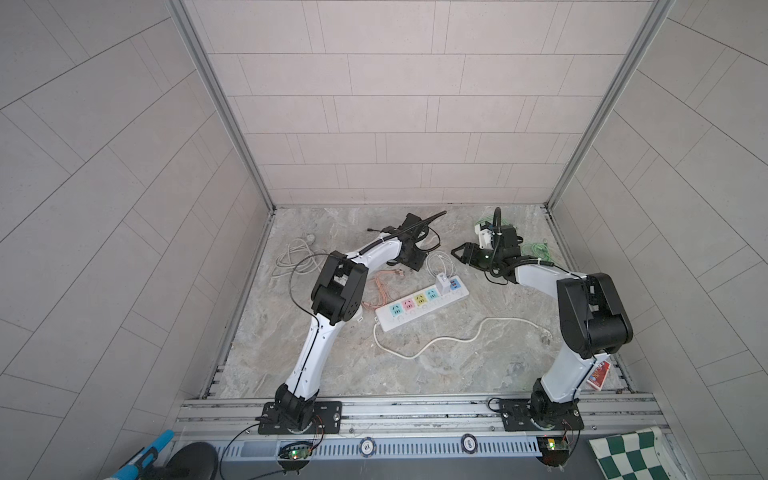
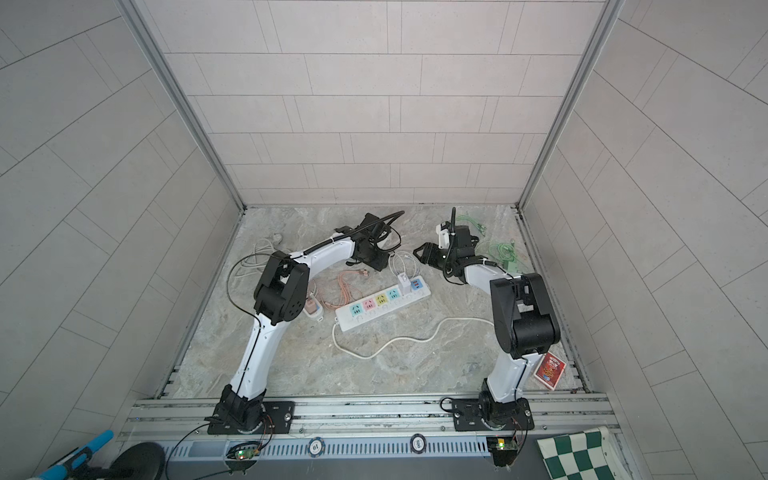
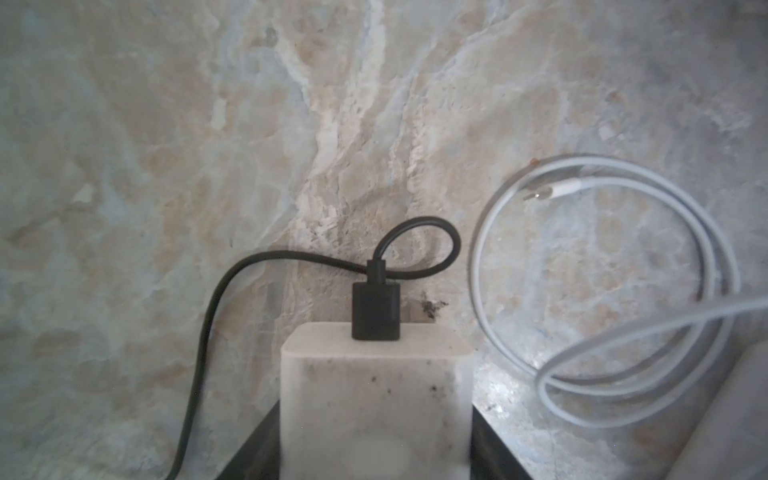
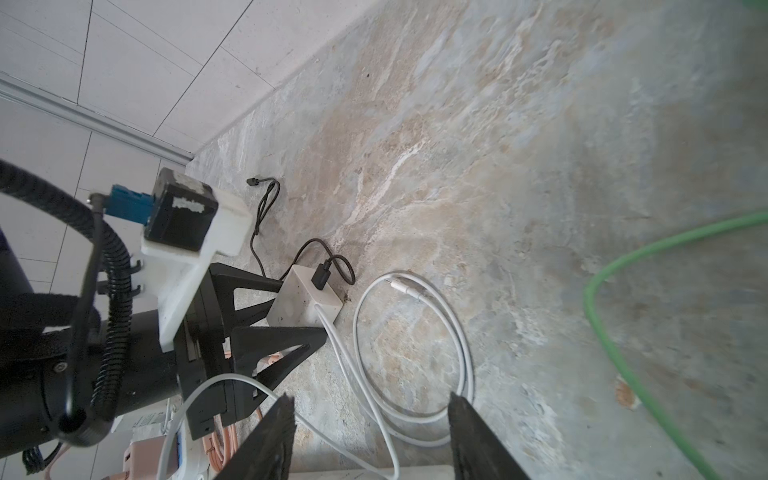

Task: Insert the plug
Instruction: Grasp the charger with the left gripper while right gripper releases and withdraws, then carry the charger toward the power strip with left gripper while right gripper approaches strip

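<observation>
The white charger block (image 3: 376, 399) lies on the marble tabletop (image 3: 166, 166), between the fingers of my left gripper (image 4: 303, 309). That gripper is closed about halfway onto the block, with a finger against each flank. A black USB plug (image 3: 376, 309) sits in the block's outer face, and its black cable (image 3: 208, 332) loops back beside it. I cannot see the prongs, so I cannot tell which way they point.

In a top view, the power strip (image 1: 419, 312) lies at about 6 o'clock from my left gripper, near it but not touching. Four coloured sockets are free, and a second adapter (image 1: 442, 284) already occupies the socket next to the USB ports at the far end. A coiled white cable (image 3: 602, 162) lies between the block and the strip, touching the block's corner. An orange cable (image 1: 380, 291) lies at 9 o'clock from the strip.

My right gripper (image 4: 370, 397) hangs at 3 o'clock from the left one, its fingers spread wide with nothing between them.

I see several risks:

- **Slipping:** the block is smooth, so it could twist in my grip when the prongs meet resistance.
- **Snagging:** the black loop or the white coil could catch and drag as I lift.
- **Strip moving:** nothing pins the strip, so a downward push off-centre could skid it away.
- **Crowding:** in the socket beside the second adapter, the two bodies could collide.
</observation>
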Controlling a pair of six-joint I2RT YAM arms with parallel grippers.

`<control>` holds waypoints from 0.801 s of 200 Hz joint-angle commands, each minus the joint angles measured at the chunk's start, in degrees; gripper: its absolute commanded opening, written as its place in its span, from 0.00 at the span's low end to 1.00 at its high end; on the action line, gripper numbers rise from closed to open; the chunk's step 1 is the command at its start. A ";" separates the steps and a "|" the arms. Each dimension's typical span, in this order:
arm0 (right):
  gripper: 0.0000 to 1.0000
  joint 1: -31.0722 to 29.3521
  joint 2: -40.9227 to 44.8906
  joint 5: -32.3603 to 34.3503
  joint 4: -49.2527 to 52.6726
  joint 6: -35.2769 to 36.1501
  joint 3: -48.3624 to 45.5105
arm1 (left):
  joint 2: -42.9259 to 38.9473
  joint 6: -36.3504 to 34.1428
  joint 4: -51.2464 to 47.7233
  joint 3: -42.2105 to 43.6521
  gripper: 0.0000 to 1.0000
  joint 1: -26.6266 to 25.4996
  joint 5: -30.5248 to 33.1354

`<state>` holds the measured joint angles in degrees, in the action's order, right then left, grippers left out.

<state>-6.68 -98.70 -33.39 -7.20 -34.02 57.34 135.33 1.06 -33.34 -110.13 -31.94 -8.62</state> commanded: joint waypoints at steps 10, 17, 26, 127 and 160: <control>0.59 0.21 6.27 4.04 4.72 3.84 -1.63 | -1.33 1.35 -2.22 -1.20 0.35 -0.23 -2.22; 0.59 0.20 7.27 4.81 5.98 4.57 -1.74 | -1.92 1.40 -2.49 -1.18 0.32 -0.23 -3.02; 0.59 0.25 8.88 5.58 7.35 5.19 -1.86 | -2.99 0.91 -2.46 -0.82 0.28 -0.24 -4.25; 0.58 -3.40 26.91 3.41 17.50 9.76 -3.36 | -39.20 -0.60 34.29 37.61 0.25 0.04 0.42; 0.59 -8.70 32.55 -1.54 13.70 5.29 -5.75 | -47.22 -0.82 45.80 50.38 0.24 0.03 -2.86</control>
<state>-12.49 -69.38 -30.13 7.92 -26.17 53.10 90.98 1.39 0.03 -66.61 -31.90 -9.43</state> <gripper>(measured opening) 0.591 0.576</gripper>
